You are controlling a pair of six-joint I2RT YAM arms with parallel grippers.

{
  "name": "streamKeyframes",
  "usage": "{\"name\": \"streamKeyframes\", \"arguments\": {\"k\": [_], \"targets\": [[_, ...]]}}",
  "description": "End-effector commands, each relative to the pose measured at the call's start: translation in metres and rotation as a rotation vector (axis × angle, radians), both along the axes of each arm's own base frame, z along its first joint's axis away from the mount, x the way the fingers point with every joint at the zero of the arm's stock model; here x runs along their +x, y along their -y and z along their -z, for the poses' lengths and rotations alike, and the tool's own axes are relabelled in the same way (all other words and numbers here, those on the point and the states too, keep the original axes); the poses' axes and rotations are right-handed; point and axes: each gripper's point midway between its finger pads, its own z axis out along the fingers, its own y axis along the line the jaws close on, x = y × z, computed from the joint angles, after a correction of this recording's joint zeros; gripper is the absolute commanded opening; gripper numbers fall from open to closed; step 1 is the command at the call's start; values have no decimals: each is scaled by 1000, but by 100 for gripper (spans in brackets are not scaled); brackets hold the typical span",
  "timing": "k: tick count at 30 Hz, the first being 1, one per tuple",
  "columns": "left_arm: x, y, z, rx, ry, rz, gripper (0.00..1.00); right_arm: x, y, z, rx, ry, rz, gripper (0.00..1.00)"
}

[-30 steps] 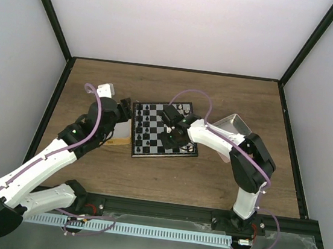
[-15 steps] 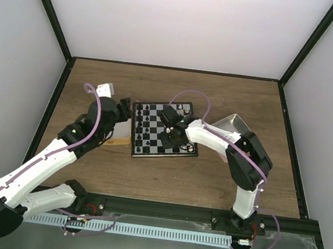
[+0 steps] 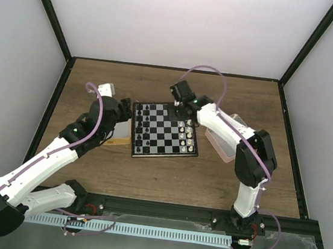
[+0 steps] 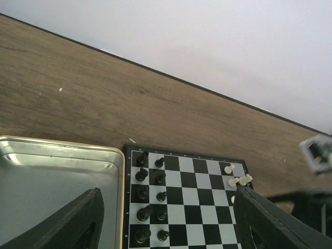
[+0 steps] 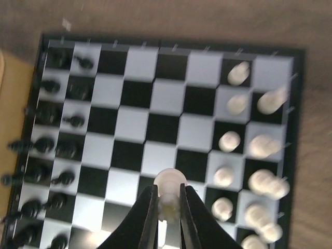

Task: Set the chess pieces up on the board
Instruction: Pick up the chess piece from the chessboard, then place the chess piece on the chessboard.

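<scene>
Fingers of left gripper (image 4: 167, 192) spread wide, empty, above silver tray (image 4: 52, 176) and board (image 3: 166, 130) edge; black pieces (image 3: 142, 127) along left columns, cream pieces (image 3: 185, 131) along right; right gripper (image 5: 167, 190) clenched on cream piece (image 5: 170, 179) over board.

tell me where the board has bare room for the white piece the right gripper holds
The board's four middle files are bare, bordered by the black pieces on its left and the white pieces on its right. Those two edge bands are crowded. Bare wood table lies beyond the board's far edge.
</scene>
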Motion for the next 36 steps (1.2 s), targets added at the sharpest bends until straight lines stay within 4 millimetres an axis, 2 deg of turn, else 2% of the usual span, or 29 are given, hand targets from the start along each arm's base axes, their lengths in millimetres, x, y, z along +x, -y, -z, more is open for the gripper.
{"name": "streamKeyframes", "arguments": {"k": [1,8,17,25,36], "targets": [[2,1,3,5,-13,9,71,45,22,-26,12,75,52,6],[5,7,10,1,-36,31,71,86,48,-12,-11,63,103,6],[6,16,20,-10,-72,61,71,118,55,15,-39,33,120,6],[6,17,25,-13,-86,66,71,127,59,38,-85,3,127,6],[7,17,28,-11,-92,68,71,132,63,57,-118,-19,133,9]]}}
